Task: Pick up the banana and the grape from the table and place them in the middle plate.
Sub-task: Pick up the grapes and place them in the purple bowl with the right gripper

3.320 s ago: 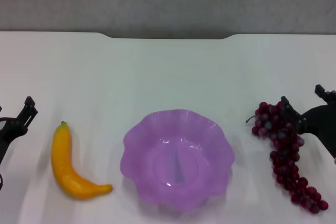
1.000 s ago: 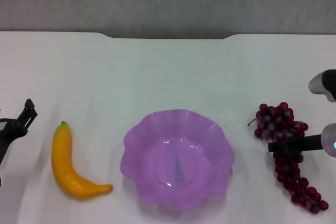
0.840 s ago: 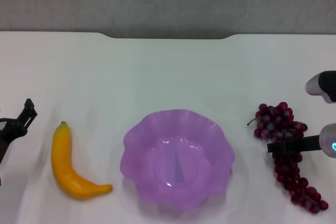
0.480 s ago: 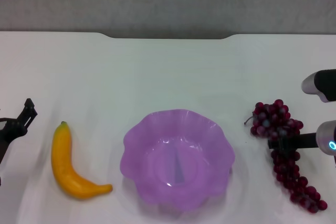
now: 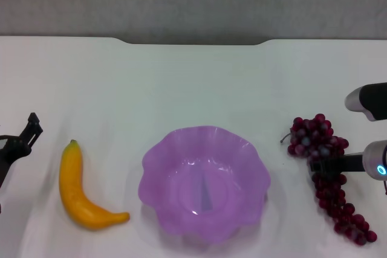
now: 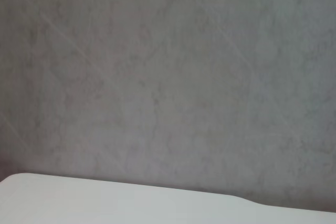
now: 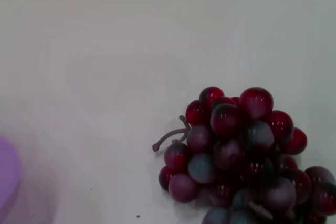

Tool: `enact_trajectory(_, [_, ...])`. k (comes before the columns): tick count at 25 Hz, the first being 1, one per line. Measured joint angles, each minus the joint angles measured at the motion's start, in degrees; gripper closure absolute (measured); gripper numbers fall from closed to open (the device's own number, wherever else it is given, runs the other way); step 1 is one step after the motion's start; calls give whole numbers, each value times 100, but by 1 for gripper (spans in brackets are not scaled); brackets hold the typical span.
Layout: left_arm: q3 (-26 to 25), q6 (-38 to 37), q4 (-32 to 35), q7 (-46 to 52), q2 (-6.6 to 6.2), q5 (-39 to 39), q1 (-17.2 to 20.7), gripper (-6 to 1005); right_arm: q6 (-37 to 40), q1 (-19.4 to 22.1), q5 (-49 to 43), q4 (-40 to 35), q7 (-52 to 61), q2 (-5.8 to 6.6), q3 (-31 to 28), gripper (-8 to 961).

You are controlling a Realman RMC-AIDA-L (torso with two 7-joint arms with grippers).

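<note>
Head view: I have the right gripper (image 5: 329, 165) low over the grape (image 5: 326, 176), its fingers still closing on the bunch across the middle, not yet ready for lifting. The grape lies on the worktop (image 5: 193, 83), right of the plate (image 5: 204, 182). The banana (image 5: 81, 188) lies left of the plate. The left gripper (image 5: 21, 140) is parked beside it; its fingers are wide open.

Left wrist view: only wall and worktop edge.

Right wrist view: the grape's stem end faces the plate.
</note>
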State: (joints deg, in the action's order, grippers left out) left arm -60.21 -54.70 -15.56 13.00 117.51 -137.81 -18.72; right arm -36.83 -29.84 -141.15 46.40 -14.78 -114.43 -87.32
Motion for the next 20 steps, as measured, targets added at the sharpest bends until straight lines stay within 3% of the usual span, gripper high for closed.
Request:
enact_trajectory(13, [0, -5, 0, 0, 0, 0, 0, 109, 268, 99, 77, 35, 0, 0, 187, 417])
enact_trajectory(20, [0, 1, 0, 0, 0, 0, 9, 109, 2153, 841, 135, 376, -155, -7, 1031, 437])
